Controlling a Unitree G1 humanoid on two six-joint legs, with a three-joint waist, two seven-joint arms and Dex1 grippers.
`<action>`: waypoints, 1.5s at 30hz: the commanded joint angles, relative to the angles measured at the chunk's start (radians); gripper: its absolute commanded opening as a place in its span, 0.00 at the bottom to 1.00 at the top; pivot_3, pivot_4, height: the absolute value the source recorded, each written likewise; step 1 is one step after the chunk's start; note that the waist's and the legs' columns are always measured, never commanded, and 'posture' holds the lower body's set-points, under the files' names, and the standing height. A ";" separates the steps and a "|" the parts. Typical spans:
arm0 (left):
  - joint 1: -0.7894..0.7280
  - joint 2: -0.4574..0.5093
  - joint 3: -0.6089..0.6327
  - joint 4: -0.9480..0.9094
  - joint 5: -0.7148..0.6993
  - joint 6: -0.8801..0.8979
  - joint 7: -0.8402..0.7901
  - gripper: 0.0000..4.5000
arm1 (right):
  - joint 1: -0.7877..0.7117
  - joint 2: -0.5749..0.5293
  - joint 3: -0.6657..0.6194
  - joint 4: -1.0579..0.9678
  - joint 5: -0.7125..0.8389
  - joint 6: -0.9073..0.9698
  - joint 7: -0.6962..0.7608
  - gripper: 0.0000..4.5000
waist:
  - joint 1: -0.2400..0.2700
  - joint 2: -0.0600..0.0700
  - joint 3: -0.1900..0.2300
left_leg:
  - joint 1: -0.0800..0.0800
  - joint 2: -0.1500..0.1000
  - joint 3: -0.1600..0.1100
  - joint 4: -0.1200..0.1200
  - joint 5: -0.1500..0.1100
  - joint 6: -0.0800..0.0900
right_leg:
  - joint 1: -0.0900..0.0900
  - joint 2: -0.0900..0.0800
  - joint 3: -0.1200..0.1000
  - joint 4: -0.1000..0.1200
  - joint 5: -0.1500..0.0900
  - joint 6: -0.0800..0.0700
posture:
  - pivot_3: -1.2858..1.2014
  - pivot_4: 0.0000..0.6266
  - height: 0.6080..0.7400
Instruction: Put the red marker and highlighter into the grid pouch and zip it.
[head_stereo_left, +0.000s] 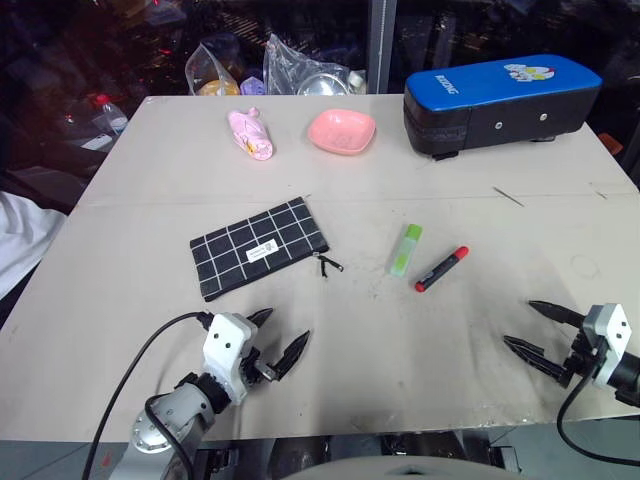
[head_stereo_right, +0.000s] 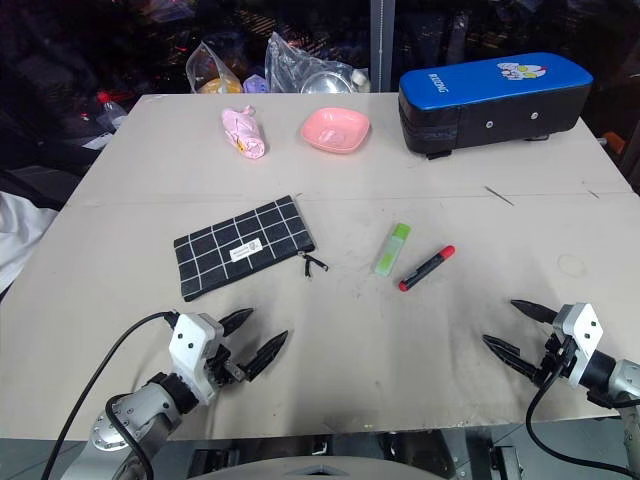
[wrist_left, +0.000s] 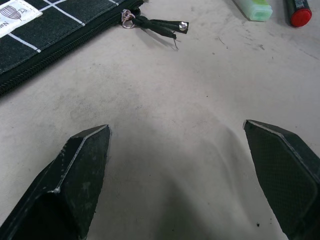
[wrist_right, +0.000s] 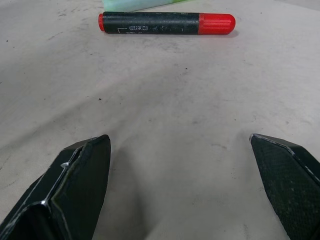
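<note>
Both sets of jaws spread wide, empty, near front edge of surface (head_stereo_left: 150, 160). Best next: lower right gripper (head_stereo_left: 541, 330) squarely across red marker (head_stereo_left: 441, 269), clear of highlighter (head_stereo_left: 405, 249); grid pouch (head_stereo_left: 259, 247) unopened.

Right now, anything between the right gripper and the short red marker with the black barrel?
Nothing visible. Bare tabletop lies between the open right gripper and the red marker. The pale green highlighter lies beyond it, on its far side.

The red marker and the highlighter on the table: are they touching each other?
Apart. In the left eye view the red marker lies beside the highlighter, with a strip of bare table plainly visible between them along their whole length.
</note>
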 joint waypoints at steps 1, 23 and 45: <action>0.020 0.012 0.013 -0.040 0.004 -0.035 -0.014 0.97 | -0.032 -0.005 -0.005 0.026 0.014 -0.033 0.032 1.00 | 0.000 0.000 0.000 | 0.000 0.000 0.000 0.000 0.000 0.000 | 0.000 0.000 0.000 0.000 0.000 0.000 | 0.52 0.24 0.99; -0.104 0.267 0.377 0.353 -0.164 -0.284 -0.395 0.97 | -0.167 0.054 0.118 -0.211 0.156 0.090 0.060 1.00 | -0.002 0.000 0.001 | 0.000 0.003 -0.001 0.000 0.000 0.000 | -0.001 0.002 -0.003 0.001 0.000 0.000 | 0.52 0.24 0.99; -0.681 0.491 0.125 1.271 0.368 -1.210 -0.447 0.97 | -0.270 0.042 0.169 -0.320 0.162 0.203 0.000 1.00 | 0.015 -0.001 0.001 | -0.005 0.001 0.004 0.000 0.000 0.000 | -0.007 -0.001 -0.003 0.002 0.001 0.001 | 0.52 0.24 0.99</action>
